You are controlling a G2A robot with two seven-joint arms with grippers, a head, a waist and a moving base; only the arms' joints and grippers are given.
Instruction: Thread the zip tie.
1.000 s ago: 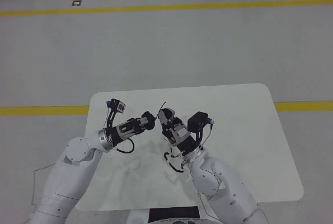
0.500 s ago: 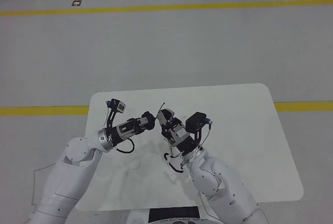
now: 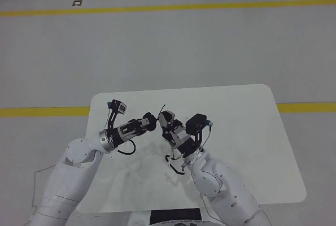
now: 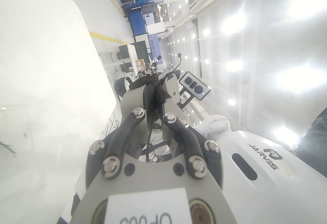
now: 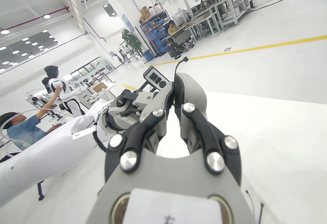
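White table [image 3: 241,169], workshop floor beyond. The zip tie [image 5: 179,66] is held in the air above the table's left-centre. Its head end protrudes from the right gripper [image 5: 174,97], whose fingers are pinched tight on it. The left gripper [image 4: 152,87] sits tip to tip with it, fingers closed narrow on a thin black strand, apparently the tie's tail, presumably to align tail with head.

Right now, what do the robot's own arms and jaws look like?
Both the left arm and right arm wear glossy white rounded shells. Looping black cables hang at each wrist, beside a black boxy camera module. The jaws are grey metal with black linkage bars, silver bolts and dark ribbed pads.
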